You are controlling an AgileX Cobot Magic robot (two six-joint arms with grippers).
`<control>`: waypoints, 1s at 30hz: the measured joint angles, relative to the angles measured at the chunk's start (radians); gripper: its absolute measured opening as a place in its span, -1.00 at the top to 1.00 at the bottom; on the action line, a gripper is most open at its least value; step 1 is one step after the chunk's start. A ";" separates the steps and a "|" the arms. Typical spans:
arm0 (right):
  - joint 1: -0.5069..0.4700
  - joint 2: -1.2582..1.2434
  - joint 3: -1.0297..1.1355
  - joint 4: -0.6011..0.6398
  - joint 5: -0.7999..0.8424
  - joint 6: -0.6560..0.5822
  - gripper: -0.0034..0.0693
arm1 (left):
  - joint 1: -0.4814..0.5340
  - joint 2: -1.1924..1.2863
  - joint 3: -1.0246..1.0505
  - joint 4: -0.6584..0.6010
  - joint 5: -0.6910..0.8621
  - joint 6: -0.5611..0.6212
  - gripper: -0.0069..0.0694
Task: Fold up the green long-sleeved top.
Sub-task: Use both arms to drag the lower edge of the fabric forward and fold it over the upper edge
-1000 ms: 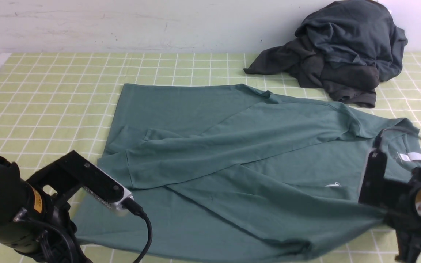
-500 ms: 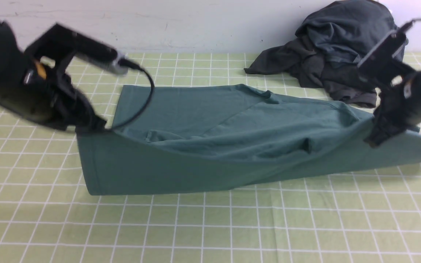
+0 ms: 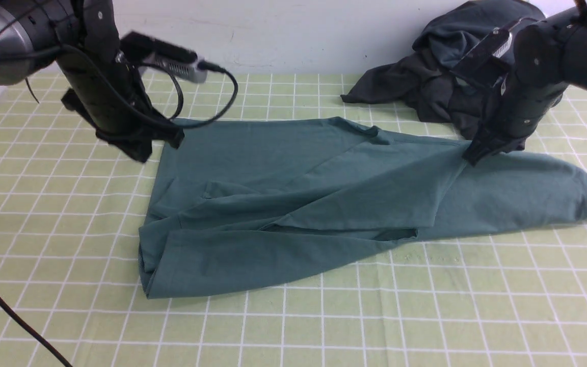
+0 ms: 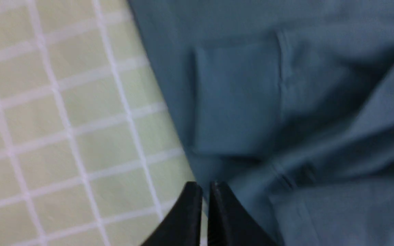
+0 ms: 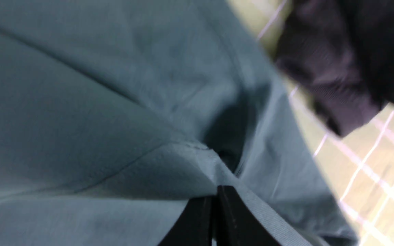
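The green long-sleeved top (image 3: 298,204) lies on the checked cloth, folded over lengthwise, with a sleeve lying across it. Its neck label and chest logo are hidden. My left gripper (image 3: 139,152) hovers at the top's far left corner; in the left wrist view (image 4: 205,186) its jaws are shut with nothing between them, above the edge of the top (image 4: 268,102). My right gripper (image 3: 470,157) is at the top's far right part; in the right wrist view (image 5: 215,191) its jaws are shut on a ribbed edge of the top (image 5: 80,102), which rises to them.
A heap of dark charcoal and slate-grey garments (image 3: 477,76) lies at the back right, just behind my right gripper, and shows in the right wrist view (image 5: 337,68). The yellow-green checked tablecloth (image 3: 324,326) covers the table. A pale wall stands behind.
My right gripper has carried its part of the top's near edge up and over to the far side; the left part lies at the near side. The left arm went from near left to far left, the right arm from near right to far right.
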 joint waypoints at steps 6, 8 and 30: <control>-0.003 0.000 -0.003 0.017 0.044 -0.003 0.91 | 0.000 0.056 0.032 -0.175 0.067 0.075 0.60; -0.003 0.000 -0.003 0.020 0.044 -0.003 0.91 | 0.000 0.067 0.033 -0.190 0.067 0.075 0.42; -0.003 0.000 -0.007 0.045 0.069 -0.094 0.91 | 0.000 0.105 0.034 -0.199 0.064 0.118 0.77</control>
